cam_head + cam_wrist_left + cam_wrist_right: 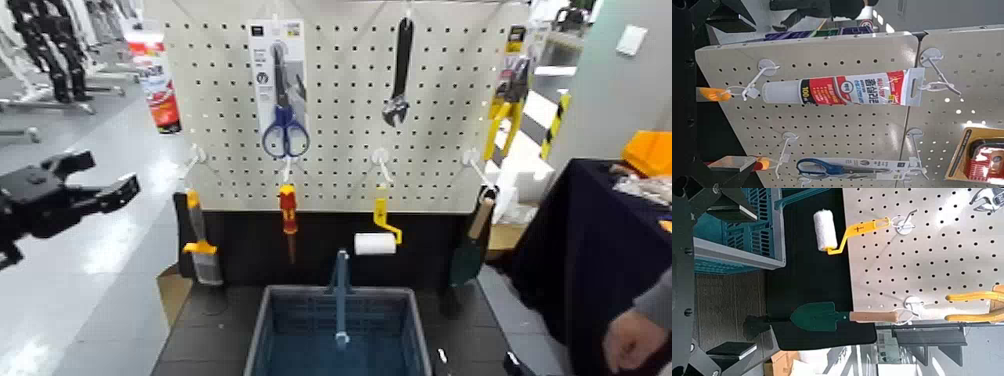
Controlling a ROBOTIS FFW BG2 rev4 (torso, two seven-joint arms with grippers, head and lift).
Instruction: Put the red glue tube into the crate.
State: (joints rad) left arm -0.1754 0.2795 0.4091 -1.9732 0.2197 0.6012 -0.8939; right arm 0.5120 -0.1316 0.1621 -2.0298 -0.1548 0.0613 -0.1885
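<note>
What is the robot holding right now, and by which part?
Nothing: the left jaws stand open, away from the tube on the board.

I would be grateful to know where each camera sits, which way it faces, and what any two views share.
Head view: on the head, facing forward and down at pegboard and crate; left gripper at left, a person's hand at lower right.
Left wrist view: on the left wrist, facing the pegboard and glue tube; dark arm parts at the edge.
Right wrist view: on the right wrist, facing roller and trowel; right gripper shows.
Head and right wrist share the crate.
</note>
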